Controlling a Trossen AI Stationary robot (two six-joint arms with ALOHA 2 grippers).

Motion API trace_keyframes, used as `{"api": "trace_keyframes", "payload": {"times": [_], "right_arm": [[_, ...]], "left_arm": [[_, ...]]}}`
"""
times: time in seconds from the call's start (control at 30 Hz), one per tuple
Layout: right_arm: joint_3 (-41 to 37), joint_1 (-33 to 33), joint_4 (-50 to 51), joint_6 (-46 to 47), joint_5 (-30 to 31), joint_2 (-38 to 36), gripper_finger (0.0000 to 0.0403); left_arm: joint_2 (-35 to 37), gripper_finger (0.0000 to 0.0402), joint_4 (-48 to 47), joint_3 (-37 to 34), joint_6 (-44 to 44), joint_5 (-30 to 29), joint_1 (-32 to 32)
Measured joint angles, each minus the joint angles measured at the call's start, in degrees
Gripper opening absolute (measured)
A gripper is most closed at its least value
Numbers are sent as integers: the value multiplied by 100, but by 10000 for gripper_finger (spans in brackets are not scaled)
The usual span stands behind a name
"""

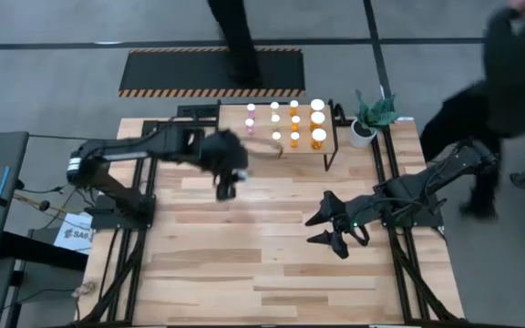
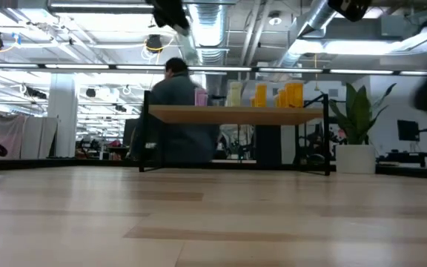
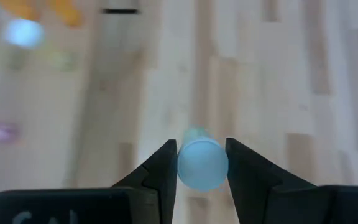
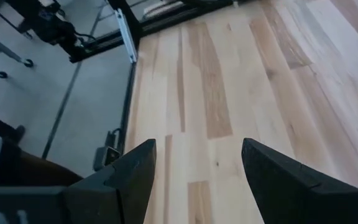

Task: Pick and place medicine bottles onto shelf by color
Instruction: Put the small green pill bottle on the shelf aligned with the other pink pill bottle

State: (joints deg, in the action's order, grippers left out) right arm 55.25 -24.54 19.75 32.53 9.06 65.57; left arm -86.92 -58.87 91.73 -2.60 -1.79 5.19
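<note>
Squeezed on a small bottle (image 3: 201, 163), the left gripper (image 1: 225, 187) hangs over the table (image 1: 244, 264) near the shelf (image 1: 328, 146); the right gripper (image 1: 329, 230) waits with fingers apart; many bottles (image 1: 294, 119) already stand on the shelf, so little seems left.

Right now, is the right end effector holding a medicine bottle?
No. In its wrist view the right end effector stands open over bare table, with nothing between its fingers.
</note>
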Motion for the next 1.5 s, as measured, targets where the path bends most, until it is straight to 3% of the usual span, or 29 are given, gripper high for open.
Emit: {"api": "trace_keyframes", "payload": {"times": [0.2, 0.43, 0.83, 1.5], "right_arm": [[-5, 138, 35, -3, -2, -53, 260], [-5, 397, 93, -20, 0, -71, 260], [-5, 496, 146, -156, -7, -69, 260], [-5, 633, 70, -256, -11, -69, 260]], "left_arm": [[-747, 100, -300, 956, -549, -2, 910], [-1479, 100, -857, 1570, -1240, 6, 1478], [-1643, 100, -820, 1589, -1525, 31, 1900], [-1643, 100, -715, 1584, -1466, 255, 1869]]}}
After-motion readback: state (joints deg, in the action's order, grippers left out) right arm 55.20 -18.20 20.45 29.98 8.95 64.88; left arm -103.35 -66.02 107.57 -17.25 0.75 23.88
